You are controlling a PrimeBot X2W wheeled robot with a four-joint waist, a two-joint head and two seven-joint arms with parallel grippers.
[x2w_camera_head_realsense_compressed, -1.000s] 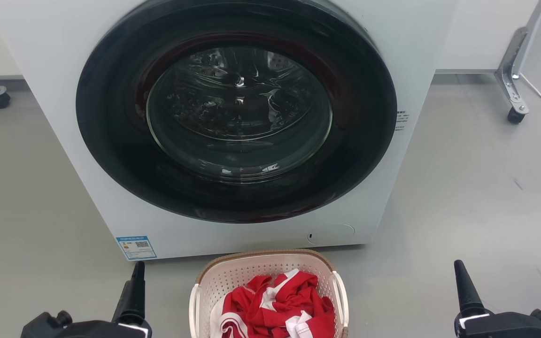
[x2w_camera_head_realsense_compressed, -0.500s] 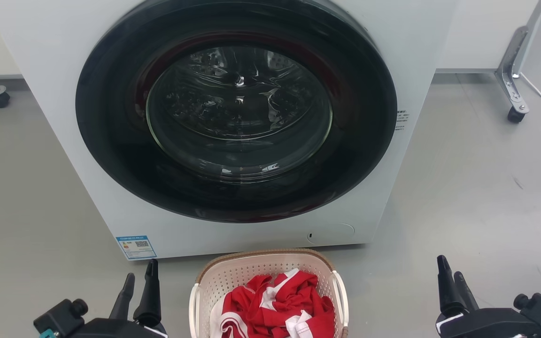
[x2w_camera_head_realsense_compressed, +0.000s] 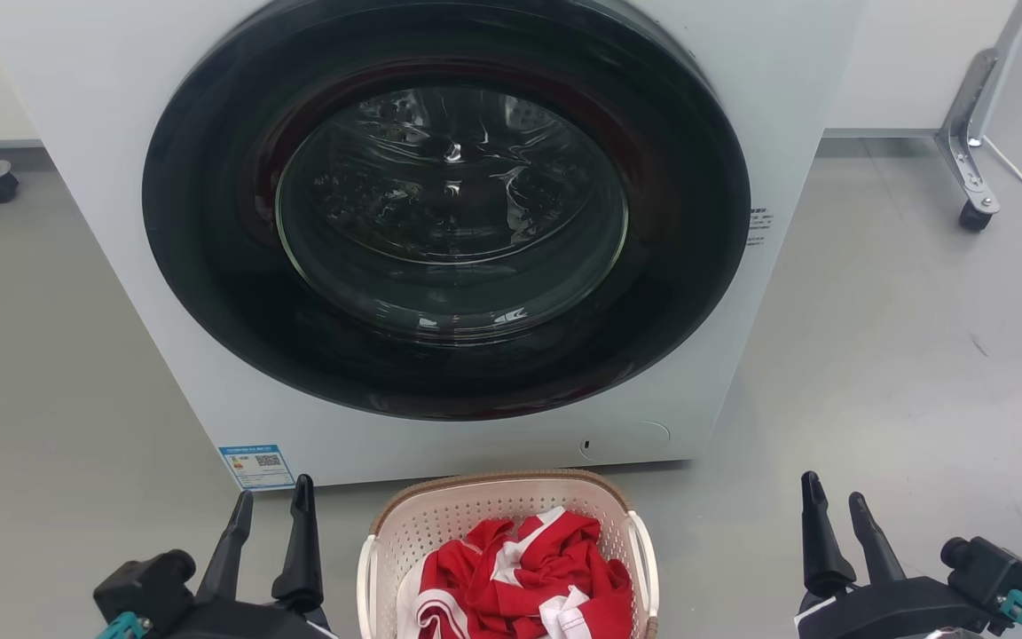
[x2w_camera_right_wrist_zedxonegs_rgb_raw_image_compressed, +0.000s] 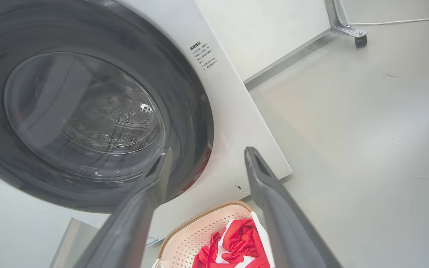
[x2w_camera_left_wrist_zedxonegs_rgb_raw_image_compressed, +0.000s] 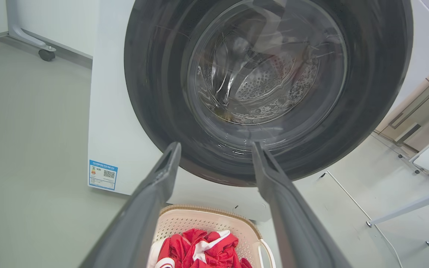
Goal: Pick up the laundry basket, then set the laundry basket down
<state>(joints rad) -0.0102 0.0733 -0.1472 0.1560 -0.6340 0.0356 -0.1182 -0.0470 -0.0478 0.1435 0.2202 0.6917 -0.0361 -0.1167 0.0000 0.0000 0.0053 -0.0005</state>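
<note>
Lower left, the left gripper (x2w_camera_head_realsense_compressed: 271, 493) gapes empty; the laundry basket (x2w_camera_head_realsense_compressed: 440, 525) sits bottom centre on the floor (x2w_camera_head_realsense_compressed: 875, 355); lower right, the right gripper (x2w_camera_head_realsense_compressed: 832, 490) gapes empty too. Pick-up seems unstarted: both must close in on its side handles (x2w_camera_head_realsense_compressed: 648, 555).

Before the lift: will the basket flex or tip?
Probably fairly stiff: the basket is perforated moulded plastic with a woven-look rim. Likely light: only red-and-white cloth shows inside. Lifted by both side handles, it should stay level.
</note>
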